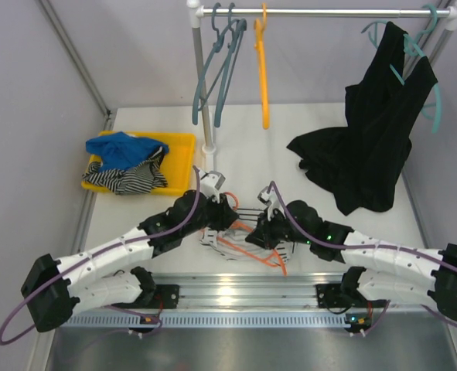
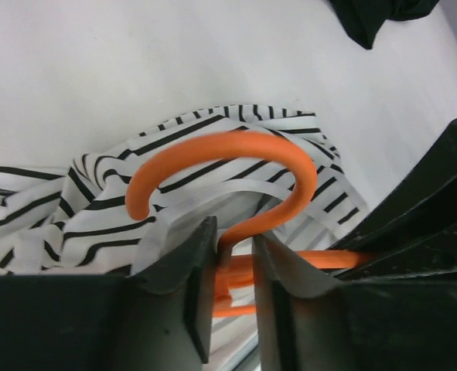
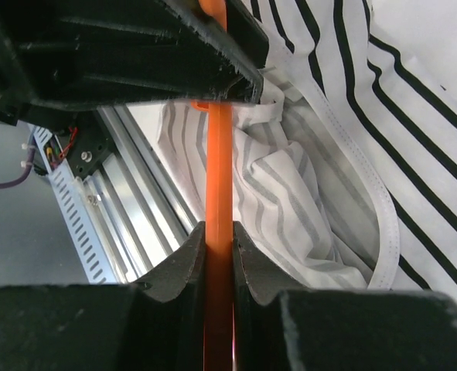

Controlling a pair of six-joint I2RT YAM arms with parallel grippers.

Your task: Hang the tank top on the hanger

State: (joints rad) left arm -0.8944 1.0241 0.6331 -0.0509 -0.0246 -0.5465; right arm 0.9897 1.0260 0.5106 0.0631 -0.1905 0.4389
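We find the right gripper (image 3: 219,236) clamped on a bar of the thin red-orange plastic hanger (image 3: 217,154), apparently steadying it above the crumpled white black-striped tank top (image 3: 421,100) on the white table (image 2: 135,62). The left gripper (image 2: 234,243) straddles the hook's neck; whether it grips, we cannot tell

The left hand (image 1: 226,210) and right hand (image 1: 257,230) meet over the tank top (image 1: 213,239) (bunched in a heap) and the hanger (image 1: 277,262).
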